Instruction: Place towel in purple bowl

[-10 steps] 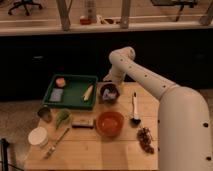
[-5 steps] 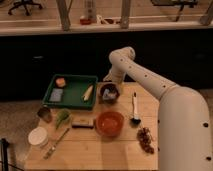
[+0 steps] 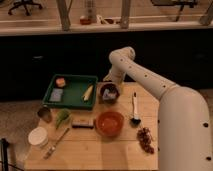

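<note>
Towel [image 3: 110,93] lying inside the purple bowl [image 3: 108,98], gripper [image 3: 108,83] just above.

The greyish towel is bunched in the purple bowl, which stands on the wooden table [image 3: 125,155] just right of the green tray [image 3: 74,98]. The gripper sits right over the bowl's far rim, at the end of the white arm [image 3: 145,77]; whether its fingers are apart or together cannot be told. In front of the bowl stands an orange bowl [image 3: 109,123]; to the bowl's right lies a black-headed brush [image 3: 134,108], and beyond that, toward the near right corner, a bunch of grapes [image 3: 145,139]. The tray holds a banana [image 3: 88,92], a blue sponge [image 3: 56,94] and an orange piece [image 3: 60,82].
</note>
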